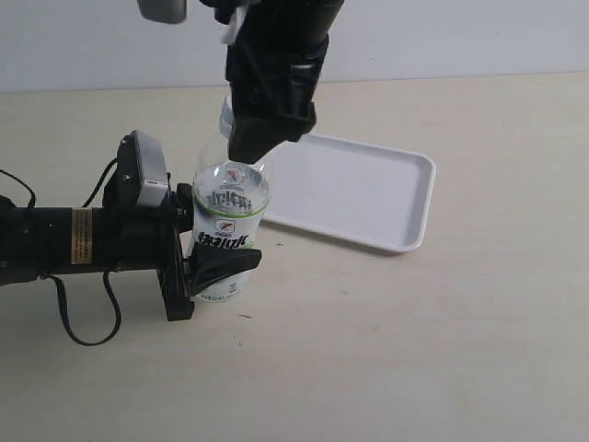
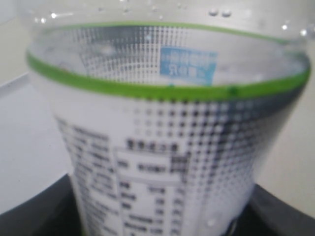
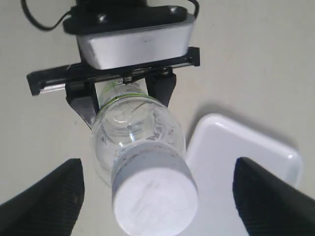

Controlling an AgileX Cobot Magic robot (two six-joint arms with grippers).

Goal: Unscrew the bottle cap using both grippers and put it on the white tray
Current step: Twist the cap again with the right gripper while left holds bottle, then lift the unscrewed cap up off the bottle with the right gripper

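My left pincer (image 1: 219,253) was clamped on the small clear plastic bottle with the white-and-green label (image 1: 230,219), reaching in from nine o'clock in the exterior view. The jaws squeezed the labelled body low down, which I reckoned would stop it spinning. The left wrist view was all label, so that grip sat close and square.

My right pincer (image 1: 250,147) hung at twelve o'clock above the neck, spread wide. Its black fingers (image 3: 49,196) stood well apart on either side of the small round white screw cap (image 3: 155,196), touching nothing. The cap was on the neck and not yet gripped.

The flat white plastic tray with rounded corners (image 1: 405,198) lay near at two o'clock from the bottle, a short carry for the cap. Next, I judged, I had to close squarely on the ribbed side before twisting.
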